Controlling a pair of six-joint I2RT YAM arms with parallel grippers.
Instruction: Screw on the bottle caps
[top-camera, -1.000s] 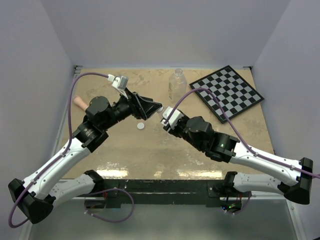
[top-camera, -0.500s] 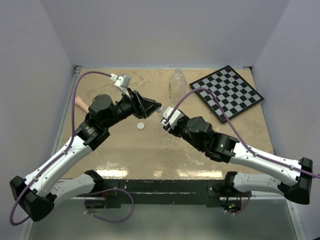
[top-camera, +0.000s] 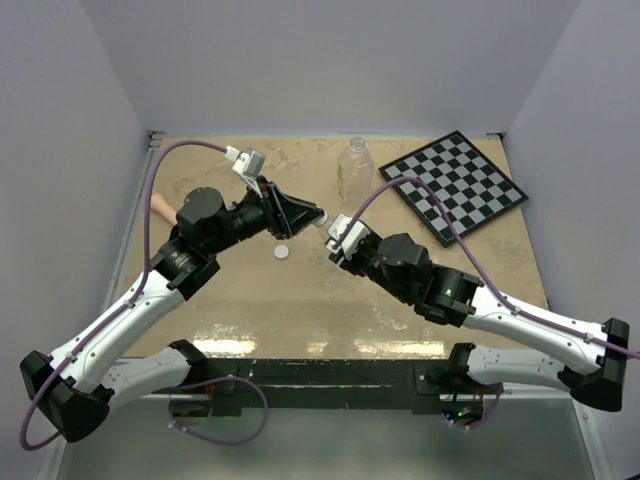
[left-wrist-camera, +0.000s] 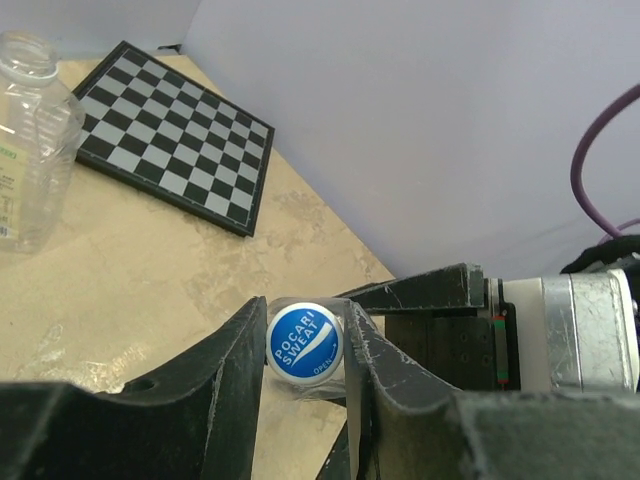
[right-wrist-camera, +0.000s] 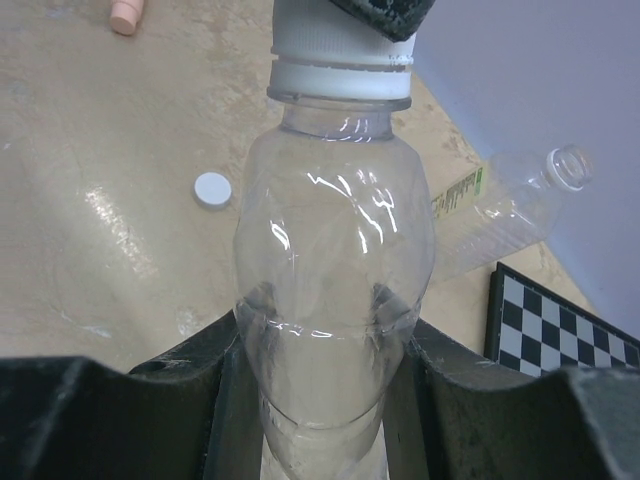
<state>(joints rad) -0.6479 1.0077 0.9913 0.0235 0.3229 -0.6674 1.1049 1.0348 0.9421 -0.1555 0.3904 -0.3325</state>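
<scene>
Right claw (right-wrist-camera: 325, 350) pinches small bottle (right-wrist-camera: 335, 230) at its belly, in the air. Left claw (left-wrist-camera: 305, 318) pinches blue cap (left-wrist-camera: 304, 342) at its neck. Bottle looks thin, light, crushable and slick, so grip gently and hold cap by ribbed rim. White cap (top-camera: 282, 252) lies on table (top-camera: 250, 300). Tall bottle (top-camera: 353, 170) stands uncapped.

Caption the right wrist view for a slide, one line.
Right jaws clamp the small bottle, left jaws hold its cap on the neck; white cap lies loose on the table.
</scene>
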